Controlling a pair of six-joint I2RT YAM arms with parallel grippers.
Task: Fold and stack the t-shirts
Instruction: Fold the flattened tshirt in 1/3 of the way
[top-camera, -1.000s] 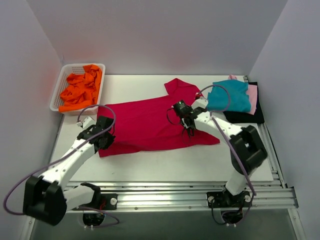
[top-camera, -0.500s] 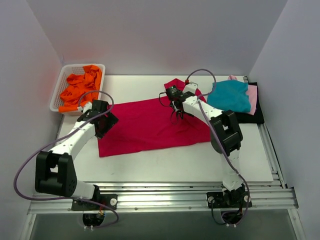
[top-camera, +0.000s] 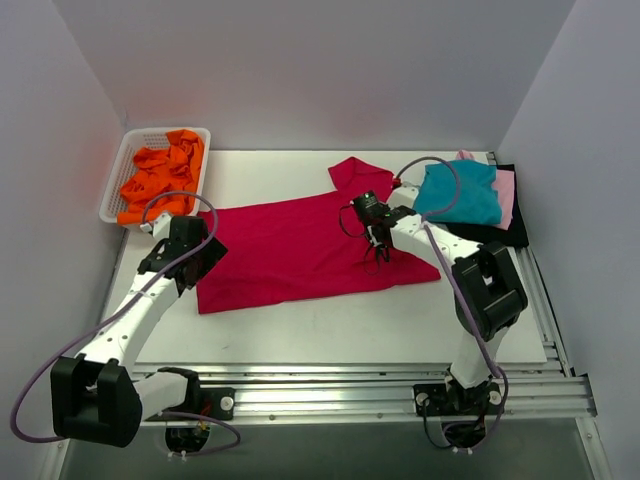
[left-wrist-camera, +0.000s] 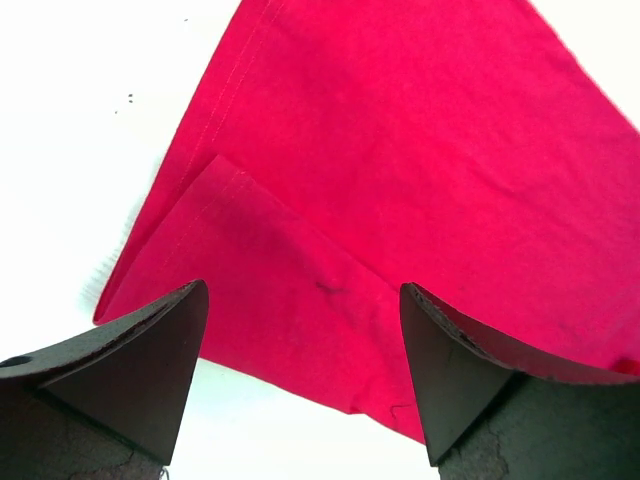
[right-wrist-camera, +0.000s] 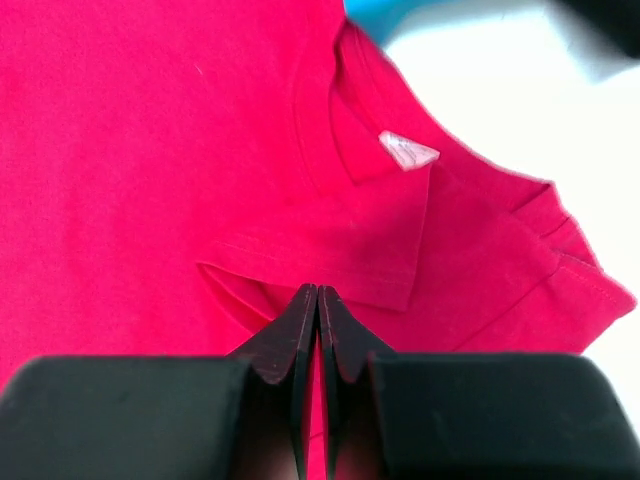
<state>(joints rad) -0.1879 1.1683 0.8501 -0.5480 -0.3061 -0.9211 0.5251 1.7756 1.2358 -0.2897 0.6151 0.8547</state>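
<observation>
Returning right gripper (top-camera: 377, 258), crimson t-shirt (top-camera: 290, 250) unchanged.

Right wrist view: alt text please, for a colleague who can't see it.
The right claw, shut, sits over a folded sleeve of the crimson t-shirt, which fills most of the frame. Its collar with a white label lies just beyond, and white table shows at the right.

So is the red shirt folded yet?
Mostly spread: the red shirt lies flat across the table, one sleeve turned in.
</observation>
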